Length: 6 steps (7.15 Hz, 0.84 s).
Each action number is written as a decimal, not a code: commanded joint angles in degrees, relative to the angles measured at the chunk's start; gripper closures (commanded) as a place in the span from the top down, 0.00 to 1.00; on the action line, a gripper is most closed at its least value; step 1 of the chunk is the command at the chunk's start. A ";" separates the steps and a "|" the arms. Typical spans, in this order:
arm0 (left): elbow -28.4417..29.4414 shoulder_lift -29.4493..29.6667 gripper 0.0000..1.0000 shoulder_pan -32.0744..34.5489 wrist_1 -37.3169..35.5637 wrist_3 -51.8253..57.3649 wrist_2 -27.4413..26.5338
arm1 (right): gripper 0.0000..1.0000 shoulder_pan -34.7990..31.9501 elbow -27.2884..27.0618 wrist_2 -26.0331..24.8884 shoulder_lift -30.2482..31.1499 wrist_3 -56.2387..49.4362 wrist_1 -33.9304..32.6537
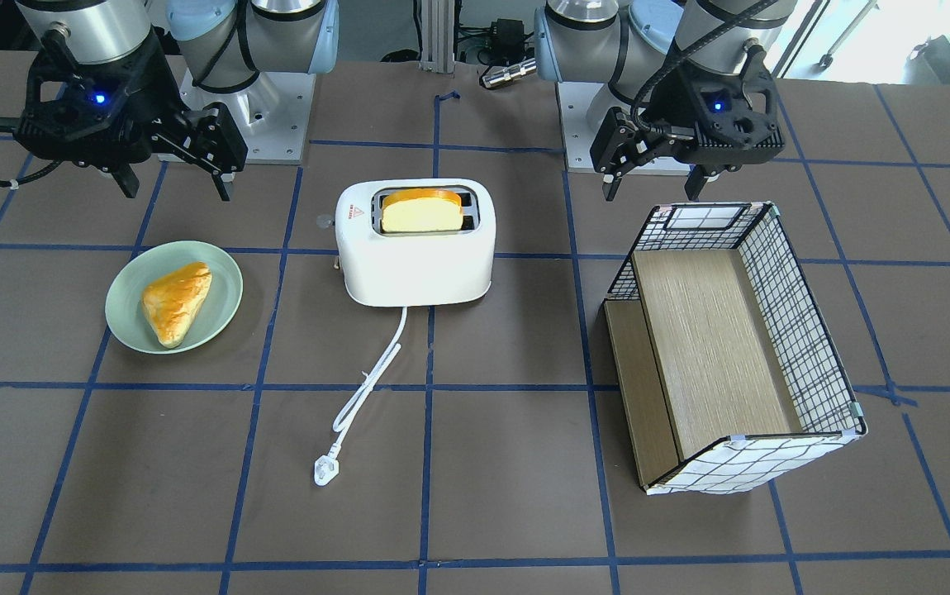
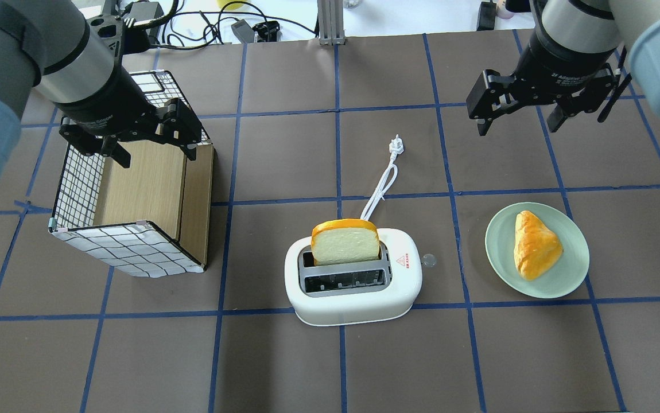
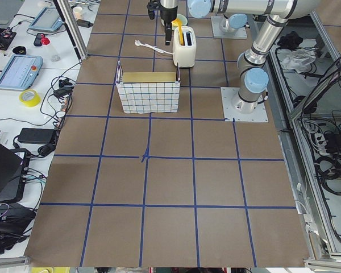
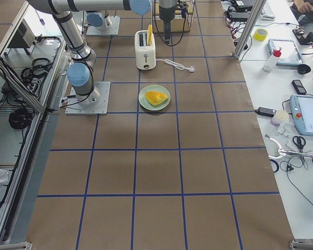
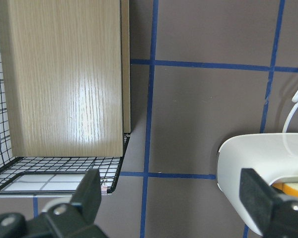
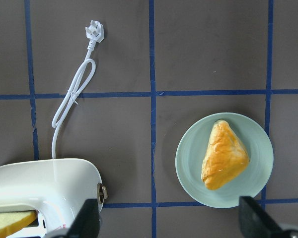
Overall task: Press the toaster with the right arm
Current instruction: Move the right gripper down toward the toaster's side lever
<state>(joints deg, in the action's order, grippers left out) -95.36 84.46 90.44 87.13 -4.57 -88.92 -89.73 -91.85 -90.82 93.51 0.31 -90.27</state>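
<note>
Taped brown table (image 2: 284, 367): toaster (image 2: 358, 304) centre, bread slice (image 2: 345, 244) standing high, so likely unpressed. Lever (image 2: 427, 260) faces right gripper (image 2: 519, 120), hovering well apart, fingers spread. Left gripper (image 2: 155, 152) also spread, parked over wire basket (image 2: 129, 252).

Pretty clearly a robotics lab, not anybody's kitchen. The right arm (image 4: 79, 75) and left arm (image 3: 253, 85) are each bolted onto a metal base plate (image 4: 88, 99) on a big brown table (image 3: 170, 187) marked off with a blue tape grid (image 3: 143, 157). Aluminium frame posts (image 3: 68, 25) stand at the edges. The white side benches (image 4: 281, 78) hold teach pendants (image 4: 309, 114), a yellow tape roll (image 3: 29, 97), scissors (image 4: 297, 141) and power bricks, and cable bundles (image 3: 324, 142) hang along the frame.
</note>
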 commanded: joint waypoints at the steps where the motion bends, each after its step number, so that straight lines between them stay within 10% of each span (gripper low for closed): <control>1: 0.00 0.00 1.00 0.00 0.06 0.00 -0.03 | 0.33 -0.01 -2.09 -0.24 2.62 0.66 6.82; 2: 0.00 0.00 1.00 0.00 -0.03 0.00 0.06 | 0.00 0.16 -4.71 0.02 4.38 1.01 8.86; 6: 0.00 0.00 1.00 0.00 -0.03 0.00 -0.03 | 0.00 0.51 -11.58 4.15 6.51 0.66 7.74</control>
<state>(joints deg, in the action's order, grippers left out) -95.36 84.46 90.44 87.13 -4.57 -88.88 -89.39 -101.88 -87.92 99.80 1.40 -82.25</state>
